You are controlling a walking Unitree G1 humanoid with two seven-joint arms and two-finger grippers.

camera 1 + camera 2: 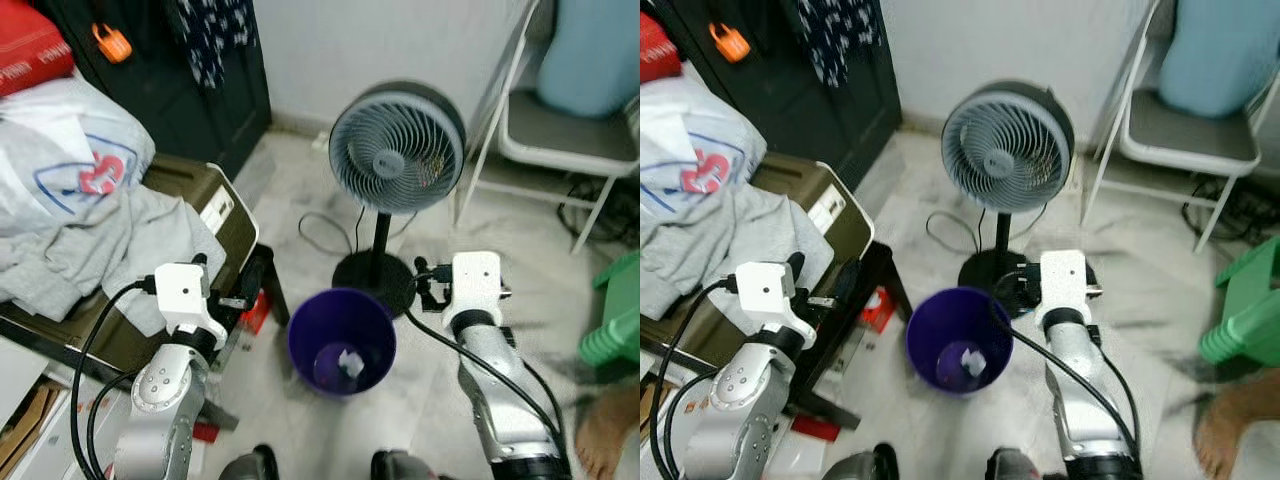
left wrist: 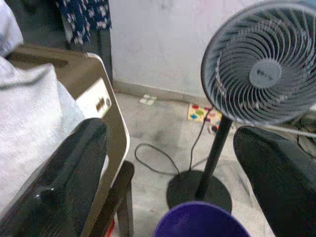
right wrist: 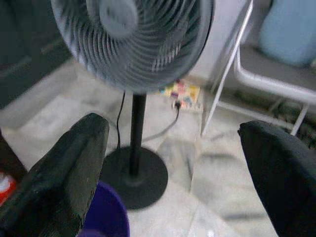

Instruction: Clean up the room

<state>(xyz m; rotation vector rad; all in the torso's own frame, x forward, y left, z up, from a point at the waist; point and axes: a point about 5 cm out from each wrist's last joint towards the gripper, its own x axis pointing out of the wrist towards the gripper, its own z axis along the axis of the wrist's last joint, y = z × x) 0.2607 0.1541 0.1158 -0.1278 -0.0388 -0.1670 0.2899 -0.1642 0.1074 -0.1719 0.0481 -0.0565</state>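
Fingers [image 2: 69,182] of left gripper [image 2: 173,187] and right gripper [image 3: 173,182]: spread, empty. Purple bin [image 1: 341,342] on floor between arms (white scrap inside, indistinct). Pedestal fan [image 1: 396,148] behind bin; grey cloth [image 1: 110,250] on brown box [image 1: 225,215], partly cut off.

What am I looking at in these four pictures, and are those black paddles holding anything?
This is a walking humanoid robot tidying a room. Two pictures come from a stereo camera on its head, looking down past its silver arms. The other two come from cameras on its wrists, looking out between each gripper's two black fingers.

The left gripper and right gripper are both open and hold nothing.

On the floor before it stands a purple bin with a scrap of white rubbish inside. Behind that is a standing fan. To the robot's left, grey clothing lies heaped on an olive-brown box. To the right are a white chair and a green stool.
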